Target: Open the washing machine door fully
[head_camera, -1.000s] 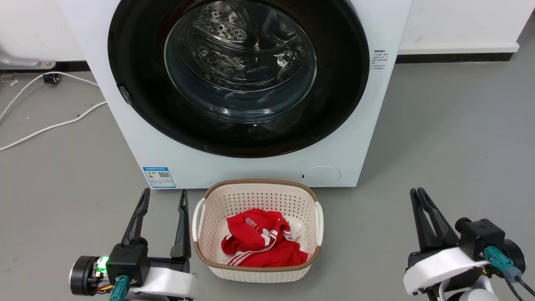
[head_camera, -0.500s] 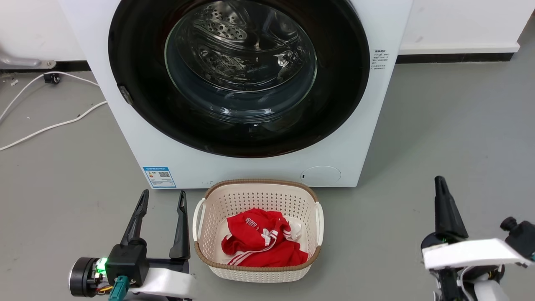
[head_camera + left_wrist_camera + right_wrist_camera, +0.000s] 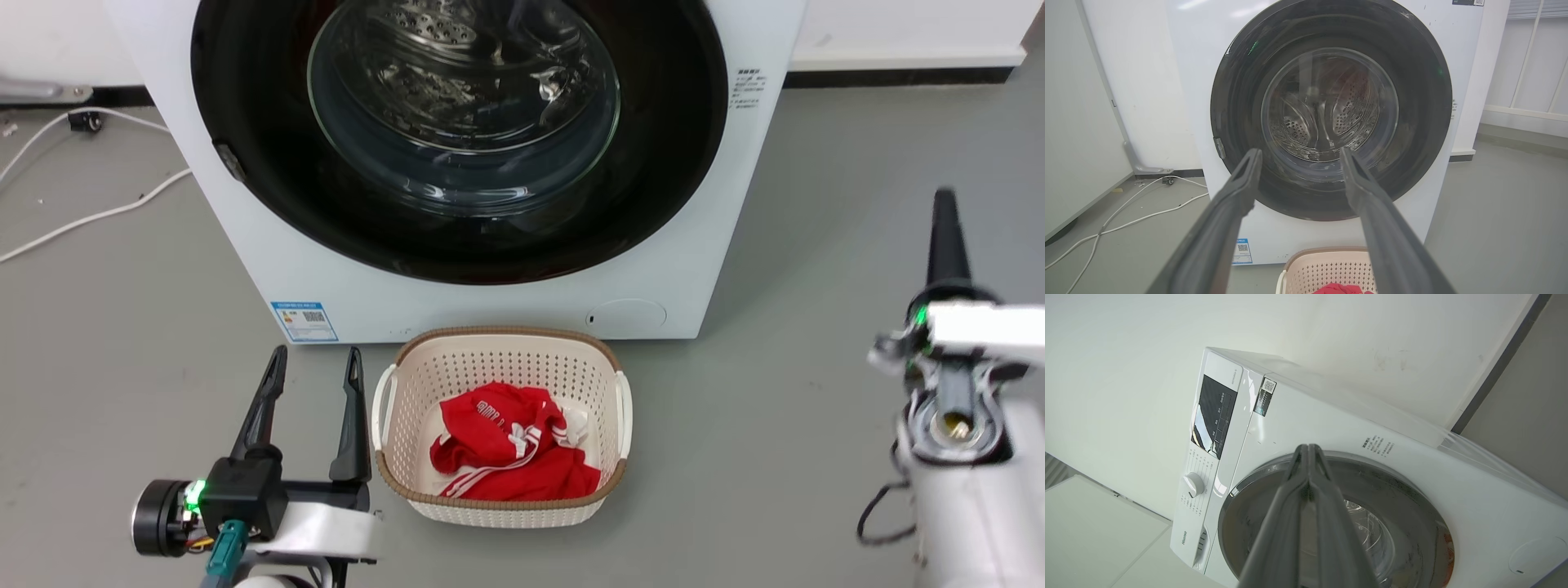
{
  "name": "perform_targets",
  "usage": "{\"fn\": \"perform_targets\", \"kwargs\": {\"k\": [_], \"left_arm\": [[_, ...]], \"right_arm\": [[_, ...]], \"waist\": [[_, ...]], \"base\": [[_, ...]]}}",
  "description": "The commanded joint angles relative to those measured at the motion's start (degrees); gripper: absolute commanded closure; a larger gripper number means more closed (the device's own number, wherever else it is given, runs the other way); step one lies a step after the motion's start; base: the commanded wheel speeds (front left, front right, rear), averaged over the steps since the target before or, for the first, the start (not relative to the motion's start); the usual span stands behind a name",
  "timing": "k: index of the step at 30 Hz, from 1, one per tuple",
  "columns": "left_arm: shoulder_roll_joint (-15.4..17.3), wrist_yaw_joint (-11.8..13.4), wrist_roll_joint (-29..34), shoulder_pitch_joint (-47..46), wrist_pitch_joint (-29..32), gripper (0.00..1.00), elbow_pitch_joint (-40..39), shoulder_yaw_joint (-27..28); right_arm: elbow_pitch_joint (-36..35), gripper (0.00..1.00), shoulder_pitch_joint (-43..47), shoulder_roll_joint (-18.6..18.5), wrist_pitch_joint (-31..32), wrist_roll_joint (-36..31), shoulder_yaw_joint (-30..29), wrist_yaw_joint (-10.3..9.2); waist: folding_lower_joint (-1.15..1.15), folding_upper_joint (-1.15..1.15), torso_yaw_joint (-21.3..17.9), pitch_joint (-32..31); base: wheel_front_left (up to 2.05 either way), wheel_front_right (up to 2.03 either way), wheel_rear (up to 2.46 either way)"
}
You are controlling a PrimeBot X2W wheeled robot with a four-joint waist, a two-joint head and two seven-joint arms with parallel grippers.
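I see a bare lab or test room: a washer (image 3: 490,306) on grey floor (image 3: 816,245), plain white walls (image 3: 1143,81), loose cables (image 3: 90,216) trailing, a laundry basket (image 3: 502,333).

The washing machine door (image 3: 457,139) is cropped above; the right end effector (image 3: 944,204) is blurred

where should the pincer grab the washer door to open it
Probably at the right rim of the door, coming from the right. The rest of the black disc is smooth and closed against the machine. The shut right pincer sits on that side.
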Motion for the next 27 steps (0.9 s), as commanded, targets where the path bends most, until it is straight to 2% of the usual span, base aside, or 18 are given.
{"fn": "perform_targets", "kwargs": {"k": [1,6,8,15,20,27], "left_arm": [[0.0,0.1,-0.2,-0.8,-0.2,0.0,-0.2,0.1],[-0.1,0.0,-0.3,-2.9,-0.2,0.0,-0.8,-0.3],[-0.1,-0.1,-0.4,-3.7,-0.2,0.0,-1.0,-0.5],[-0.2,0.1,-0.8,-6.7,-0.2,0.0,-2.0,-1.3],[-0.2,-0.5,-0.5,-8.9,-0.2,0.0,-2.8,-1.4],[-0.2,-0.8,-0.8,-11.6,-0.2,0.0,-3.1,-1.7]], "right_arm": [[0.4,1.0,-1.5,-0.7,0.5,0.1,-0.3,0.0],[7.1,1.0,-12.9,-4.4,6.9,2.4,-3.4,0.0],[10.4,1.0,-17.4,-7.6,8.5,-0.1,-3.6,0.0],[22.1,1.0,-33.0,-12.5,19.2,-4.0,-3.1,0.0],[28.6,1.0,-42.9,-14.0,28.8,-7.9,-0.9,0.0],[34.3,1.0,-52.5,-13.1,39.7,-13.2,1.8,0.0]], "waist": [[0.0,0.0,0.2,0.7],[0.0,0.0,1.0,3.6],[0.0,0.0,1.5,4.8],[0.0,0.0,2.7,9.4],[0.0,0.0,3.1,13.0],[0.0,0.0,3.7,16.6]], "base": [[0.0,0.0,0.0],[0.0,0.0,0.0],[0.0,0.0,0.0],[0.0,0.0,0.0],[0.0,0.0,0.0],[0.0,0.0,0.0]]}}
